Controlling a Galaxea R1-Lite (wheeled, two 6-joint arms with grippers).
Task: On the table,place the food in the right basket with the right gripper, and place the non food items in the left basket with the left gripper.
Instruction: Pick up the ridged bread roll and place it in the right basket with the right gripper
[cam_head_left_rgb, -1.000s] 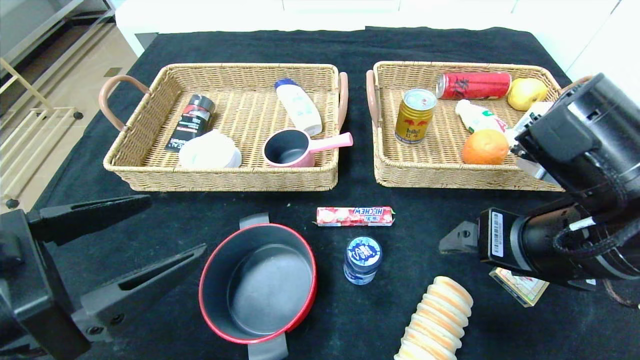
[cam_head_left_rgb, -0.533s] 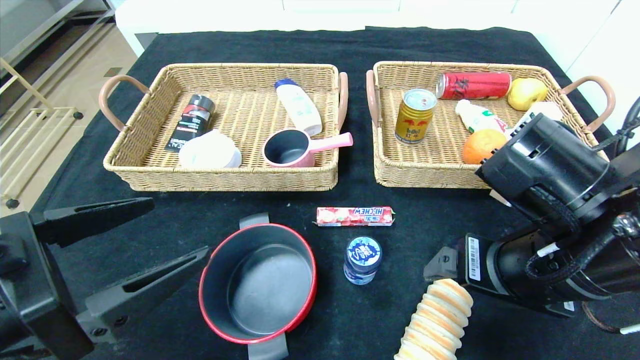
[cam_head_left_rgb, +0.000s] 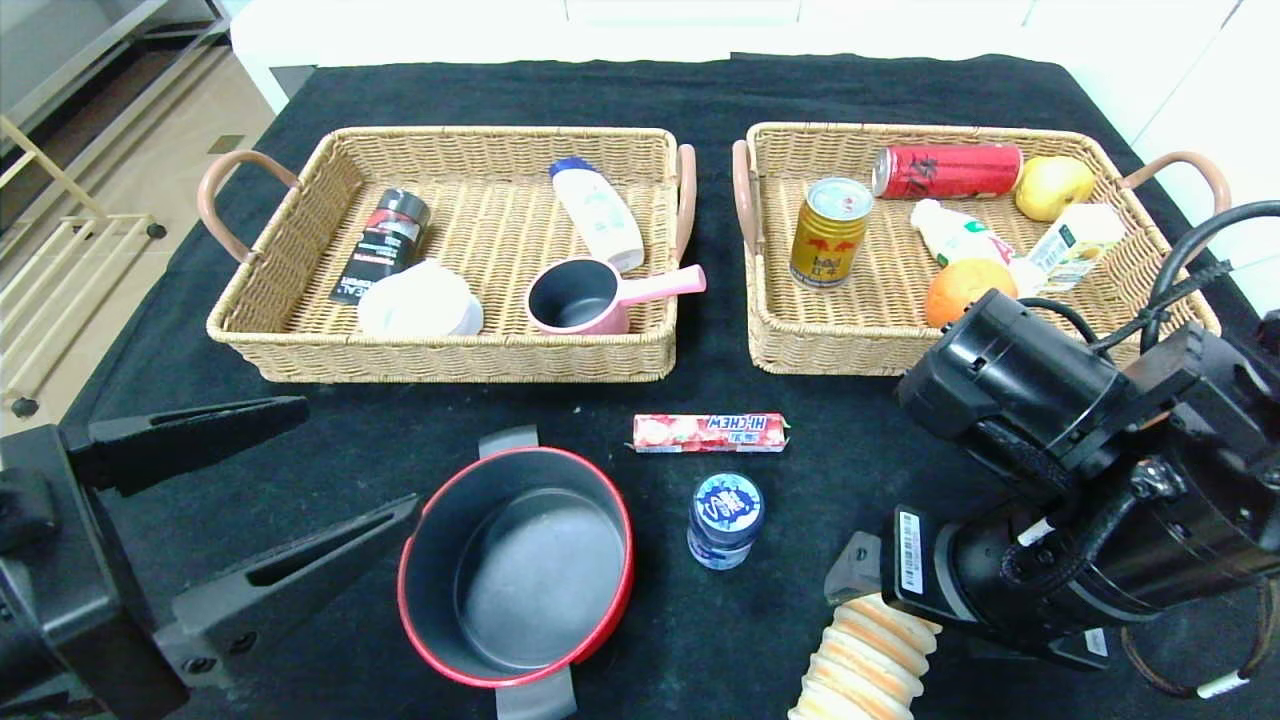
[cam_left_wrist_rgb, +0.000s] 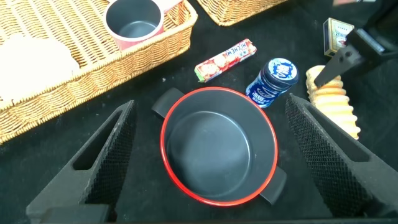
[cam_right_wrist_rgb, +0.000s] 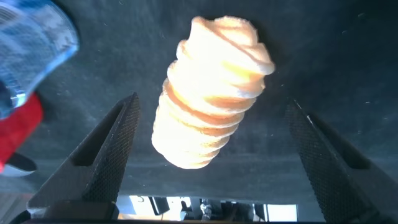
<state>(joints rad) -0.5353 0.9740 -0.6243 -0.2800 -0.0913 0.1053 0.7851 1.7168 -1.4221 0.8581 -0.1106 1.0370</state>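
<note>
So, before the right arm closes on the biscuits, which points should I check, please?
1. Right gripper jaws open: ok.
2. Biscuit stack lies between the jaws: ok.
3. Jaws low enough around the stack: cannot tell.
4. Blue-lidded jar apart from the stack: ok.
5. Free space in the right basket: ok, bare wicker beside the gold can.
6. Left gripper open over the red pot, away from the right arm: ok.
</note>
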